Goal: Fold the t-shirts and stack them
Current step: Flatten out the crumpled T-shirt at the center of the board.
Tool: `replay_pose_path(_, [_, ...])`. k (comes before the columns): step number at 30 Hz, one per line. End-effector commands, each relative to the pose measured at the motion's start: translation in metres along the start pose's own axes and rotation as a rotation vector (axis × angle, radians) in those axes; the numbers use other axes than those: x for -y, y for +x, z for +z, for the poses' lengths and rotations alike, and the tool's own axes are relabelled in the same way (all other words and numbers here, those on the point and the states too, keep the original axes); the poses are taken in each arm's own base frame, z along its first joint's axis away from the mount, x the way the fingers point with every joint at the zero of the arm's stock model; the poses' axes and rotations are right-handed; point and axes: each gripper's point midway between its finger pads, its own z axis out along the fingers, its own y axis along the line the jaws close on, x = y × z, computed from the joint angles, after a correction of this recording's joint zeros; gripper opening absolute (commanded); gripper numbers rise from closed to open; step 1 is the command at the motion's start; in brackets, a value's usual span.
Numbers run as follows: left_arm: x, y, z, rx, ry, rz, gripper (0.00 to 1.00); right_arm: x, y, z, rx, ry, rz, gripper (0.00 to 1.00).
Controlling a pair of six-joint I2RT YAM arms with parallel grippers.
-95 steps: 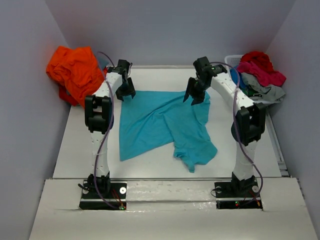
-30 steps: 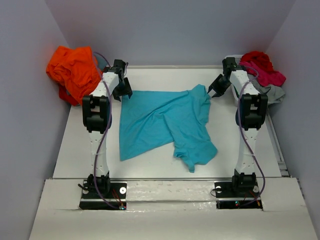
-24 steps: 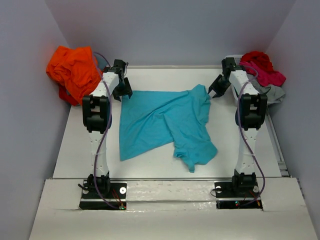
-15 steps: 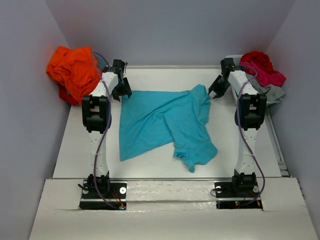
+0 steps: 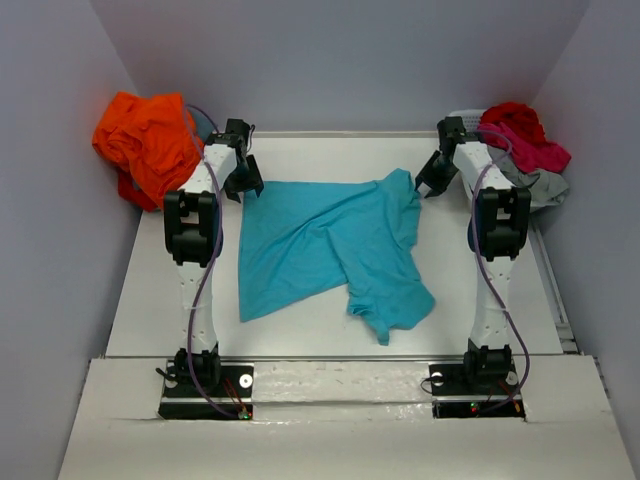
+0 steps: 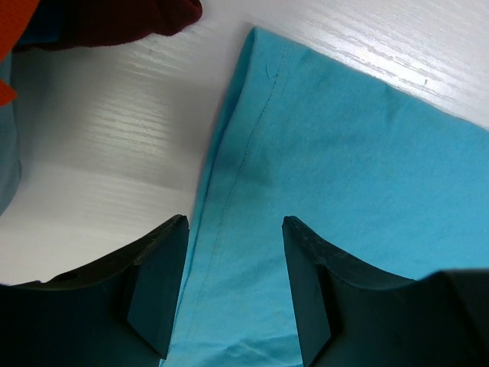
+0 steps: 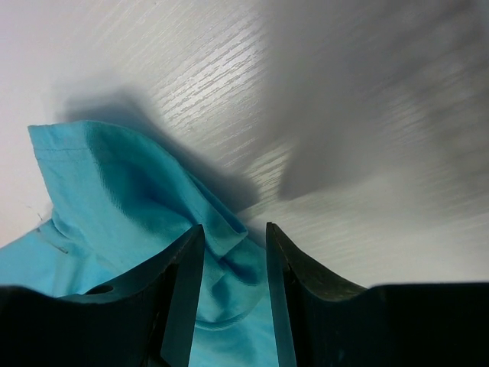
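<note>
**CURRENT STATE OF THE WORK AREA**

The turquoise t-shirt [image 5: 320, 250] lies opened but rumpled in the middle of the table [image 5: 170, 290], with its near right part folded over itself. You will find the left gripper [image 5: 245, 186] over the shirt's far left corner. The wrist view shows its fingers [image 6: 157, 283] spread wide, straddling the stitched hem without closing on it. The right gripper [image 5: 430, 187] sits at the far right corner, where the cloth rises in a peak. Its jaws stand partly apart with a raised fold in the gap; you cannot tell whether they bear on it. An orange shirt heap [image 5: 145, 140] lies far left, and a red and grey shirt heap [image 5: 520, 145] lies far right.
</note>
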Motion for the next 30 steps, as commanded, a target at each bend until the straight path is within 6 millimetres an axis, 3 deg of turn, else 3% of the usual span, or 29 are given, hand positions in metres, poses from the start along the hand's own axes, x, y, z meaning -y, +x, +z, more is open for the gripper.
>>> replay_pose_path(1, [0.001, -0.011, -0.012, 0.029, 0.014, 0.005, 0.63, -0.007, 0.051, 0.012, -0.155, 0.015, -0.044, 0.44])
replay_pose_path(8, [-0.002, -0.013, -0.012, 0.029, 0.016, -0.004, 0.63, -0.011, 0.059, 0.013, -0.159, 0.02, -0.059, 0.43])
replay_pose_path(16, [-0.002, -0.013, -0.011, 0.027, 0.018, -0.004, 0.63, -0.006, 0.063, 0.017, -0.168, 0.034, -0.055, 0.26])
replay_pose_path(26, [-0.002, -0.013, -0.012, 0.028, 0.018, -0.004, 0.63, 0.002, 0.072, 0.023, -0.181, 0.067, -0.07, 0.26])
replay_pose_path(30, [-0.002, -0.012, -0.013, 0.028, 0.018, -0.004, 0.63, 0.005, 0.072, 0.024, -0.177, 0.081, -0.073, 0.15])
